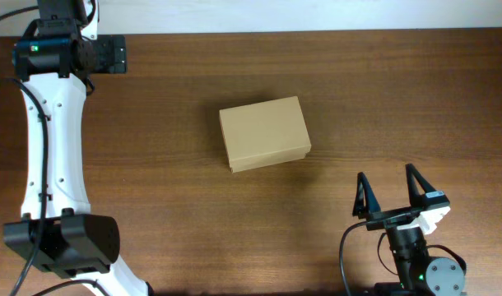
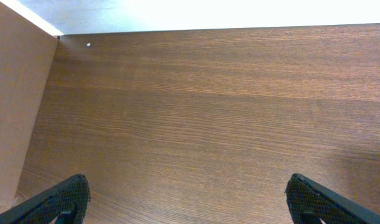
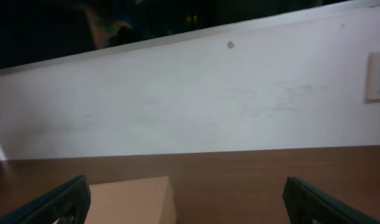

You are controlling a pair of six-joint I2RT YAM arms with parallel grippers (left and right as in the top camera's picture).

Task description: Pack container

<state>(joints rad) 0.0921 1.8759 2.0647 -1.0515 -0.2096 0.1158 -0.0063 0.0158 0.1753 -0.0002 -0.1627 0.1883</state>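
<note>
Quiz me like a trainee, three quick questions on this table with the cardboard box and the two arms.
1. True or false: the container is closed.
2. The right gripper is: A open and empty; B shut on the container; C shut on a pen.
3. Fill in: the left gripper holds ____.
Key: 1 true; 2 A; 3 nothing.
</note>
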